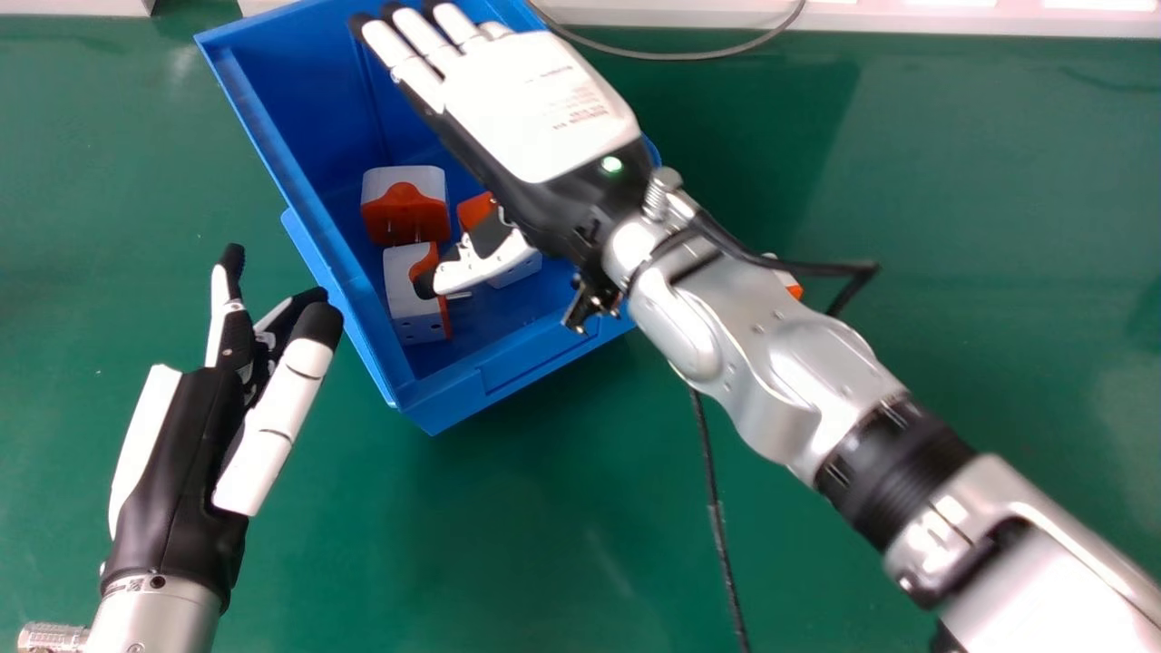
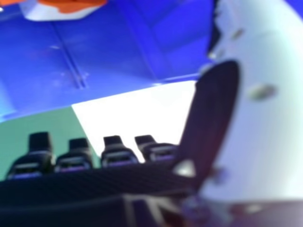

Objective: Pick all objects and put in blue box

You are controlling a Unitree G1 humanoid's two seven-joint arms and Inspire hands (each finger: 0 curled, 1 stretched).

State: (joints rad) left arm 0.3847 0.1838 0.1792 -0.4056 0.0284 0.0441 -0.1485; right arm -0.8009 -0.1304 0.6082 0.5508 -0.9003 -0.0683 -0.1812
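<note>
In the head view, the blue box [image 1: 453, 399] is set on the green table [image 1: 508, 544], its open side turned up. Three orange-and-white blocks are held in it: the first [image 1: 404, 204] is lodged nearer the back, the second [image 1: 408, 313] is placed just in front of it, and the third [image 1: 475, 210] is partly covered by the thumb of the right robot hand [image 1: 544, 109]. That hand is held above the box, released, with its fingers extended toward the back rim and its thumb hung over the blocks. A fourth block [image 1: 787, 283] is seen outside the box, to the right, mostly hidden by the right arm. The left robot hand [image 1: 186, 462] is held just left of the box, its fingers loosely extended and nothing grasped. A grey cable [image 1: 671, 56] is laid behind the box, and a black cable [image 1: 717, 517] is hung from the right arm in front.

In the right hand view, the fingers [image 2: 118, 156] are seen uncurled, with nothing gripped between them and the thumb [image 2: 213, 109]. Beyond them the box's blue inside is shown, with part of a block [image 2: 71, 7] in it.
</note>
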